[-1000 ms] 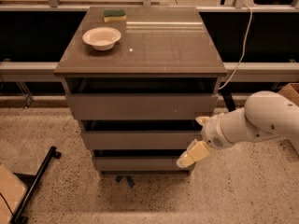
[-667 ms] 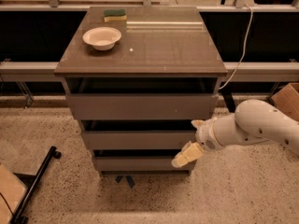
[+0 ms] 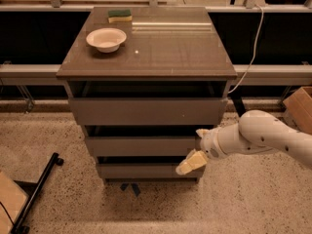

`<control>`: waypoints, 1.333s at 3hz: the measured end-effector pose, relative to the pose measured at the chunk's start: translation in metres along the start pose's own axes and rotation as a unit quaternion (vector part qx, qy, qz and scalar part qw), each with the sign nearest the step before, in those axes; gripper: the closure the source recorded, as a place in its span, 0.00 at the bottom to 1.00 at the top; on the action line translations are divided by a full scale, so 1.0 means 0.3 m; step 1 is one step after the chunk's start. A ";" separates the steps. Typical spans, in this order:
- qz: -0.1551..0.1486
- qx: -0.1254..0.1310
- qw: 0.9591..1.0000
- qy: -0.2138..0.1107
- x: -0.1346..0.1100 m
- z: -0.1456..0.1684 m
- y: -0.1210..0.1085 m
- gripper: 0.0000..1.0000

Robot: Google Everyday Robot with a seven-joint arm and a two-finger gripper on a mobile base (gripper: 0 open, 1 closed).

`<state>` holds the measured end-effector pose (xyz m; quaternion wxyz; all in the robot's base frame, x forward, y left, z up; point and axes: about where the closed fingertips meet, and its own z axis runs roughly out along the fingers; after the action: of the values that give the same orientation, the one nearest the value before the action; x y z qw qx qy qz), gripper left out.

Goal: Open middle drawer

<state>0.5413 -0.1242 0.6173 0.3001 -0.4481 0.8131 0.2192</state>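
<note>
The middle drawer [image 3: 141, 146] is the second of three grey-brown flat fronts on a small cabinet [image 3: 146, 57]. It looks pushed in, with a dark gap above its front. The taller top drawer [image 3: 146, 111] is above it and the smallest bottom drawer [image 3: 141, 170] is below. My gripper [image 3: 196, 147] comes in from the right on a white arm [image 3: 263, 138], at the right end of the middle drawer's front. It is open: one cream finger [image 3: 191, 162] points down-left over the bottom drawer's front, and the other tip sits near the middle drawer's upper right corner.
A white bowl [image 3: 106, 38] and a green-and-yellow sponge [image 3: 119, 15] sit on the cabinet top. A white cable [image 3: 253, 48] hangs at the right. A cardboard box [image 3: 300, 106] stands at the far right and a black bar [image 3: 36, 191] lies on the floor at lower left.
My gripper and arm have moved left, closer in front of the right end of the middle drawer. The drawers have not moved.
</note>
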 end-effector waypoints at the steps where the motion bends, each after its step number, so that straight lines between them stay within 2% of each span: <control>1: 0.004 -0.005 0.999 -0.034 0.012 0.088 -0.047 0.00; 2: 0.006 -0.012 0.998 -0.066 0.026 0.218 -0.137 0.00; 4: 0.022 -0.016 0.996 -0.086 0.063 0.431 -0.314 0.00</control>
<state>0.6521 -0.1018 0.5025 0.3572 -0.4139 0.7903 0.2764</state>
